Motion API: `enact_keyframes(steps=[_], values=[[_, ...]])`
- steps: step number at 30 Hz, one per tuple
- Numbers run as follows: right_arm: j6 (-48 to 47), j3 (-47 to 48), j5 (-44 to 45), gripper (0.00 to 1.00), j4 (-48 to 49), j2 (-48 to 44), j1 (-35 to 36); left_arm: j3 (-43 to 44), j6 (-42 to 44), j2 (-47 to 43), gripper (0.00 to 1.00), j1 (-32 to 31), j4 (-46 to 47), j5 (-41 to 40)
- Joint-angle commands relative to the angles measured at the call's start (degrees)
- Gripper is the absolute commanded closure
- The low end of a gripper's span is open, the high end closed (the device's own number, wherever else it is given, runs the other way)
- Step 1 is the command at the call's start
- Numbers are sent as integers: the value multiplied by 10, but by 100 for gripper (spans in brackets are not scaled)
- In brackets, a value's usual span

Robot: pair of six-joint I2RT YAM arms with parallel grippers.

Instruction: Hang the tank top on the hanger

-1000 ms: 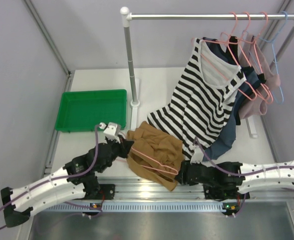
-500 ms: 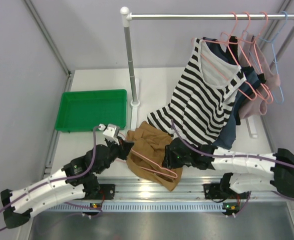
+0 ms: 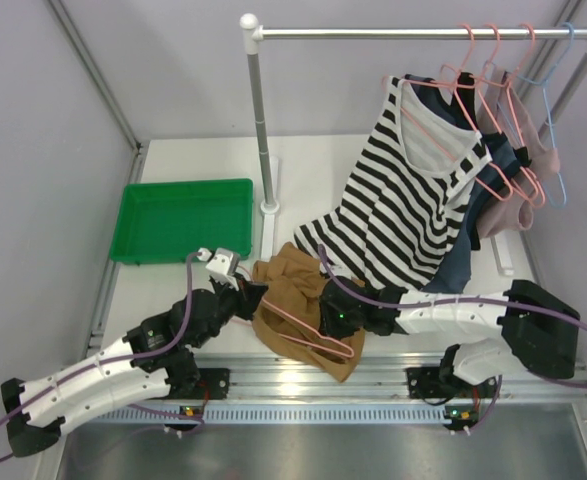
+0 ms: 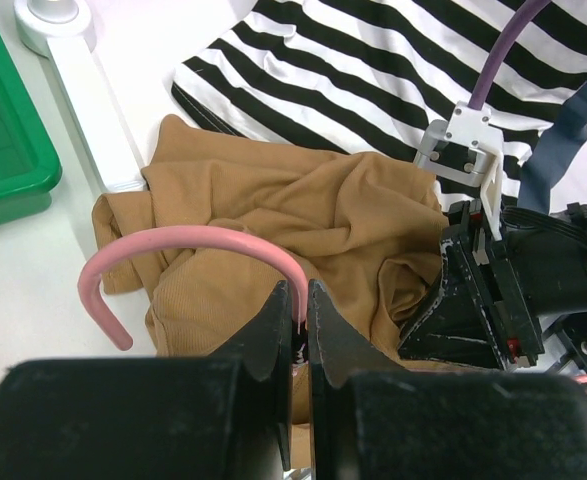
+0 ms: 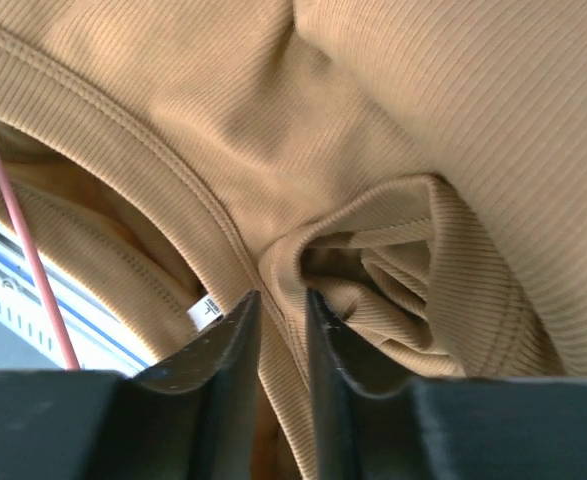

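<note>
**Left gripper point(image 4: 295, 300).** The two black fingers point(image 4: 271, 330) are closed to a hairline gap. They clamp the thin pink wire hanger point(image 4: 188, 240) where its curved hook descends toward the neck. The hook is smooth and glossy, and it arcs away to the left with its free end turned down over the white tabletop point(image 4: 33, 270).

**Right gripper point(image 5: 278, 305).** The fingers point(image 5: 228, 345) stand only a narrow slot apart, with a folded hem of the tan ribbed-knit tank top point(image 5: 393, 120) lying loose between them. A small white label point(image 5: 205, 311) shows just beside one finger. A length of the pink wire crosses at the far left of this view.

**Overhead view.** The tank top point(image 3: 291, 290) lies crumpled in soft, thin folds on the table near its front edge. The left gripper point(image 3: 250, 293) is at its left border and the right gripper point(image 3: 325, 313) is on its right part. The hanger point(image 3: 345, 351) lies slanted across the cloth. Whether the wire passes inside the garment cannot be told.

**Surroundings.** A black-and-white striped top point(image 3: 413, 200) hangs from a metal rail point(image 3: 423, 33), its lower edge meeting the far side of the tank top. A shallow green plastic tray point(image 3: 183, 222) sits to the left.
</note>
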Motion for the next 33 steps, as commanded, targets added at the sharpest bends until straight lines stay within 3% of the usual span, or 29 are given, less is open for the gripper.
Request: enact_keyframes(steps=[1,2,6,8,16,26,29,33], values=[[-7,18,22,81,4,-10,4,1,-20,5,100,-1,-10,2],[-7,18,25,83,-1,-14,4,2,-20,7,100,-2,-10,2],[-18,27,37,64,-27,-37,10,4,-21,11,100,-2,-9,5],[-25,28,44,61,-38,-47,22,4,-21,7,100,-1,-8,5],[-25,73,61,59,-48,8,83,5,-17,4,100,-2,-2,16],[-21,97,99,59,-85,73,96,6,-14,7,100,-1,-2,16],[-18,97,111,62,-98,79,102,5,-15,10,100,-1,-2,16],[-16,88,113,83,-101,73,104,5,-17,13,100,-2,-2,13]])
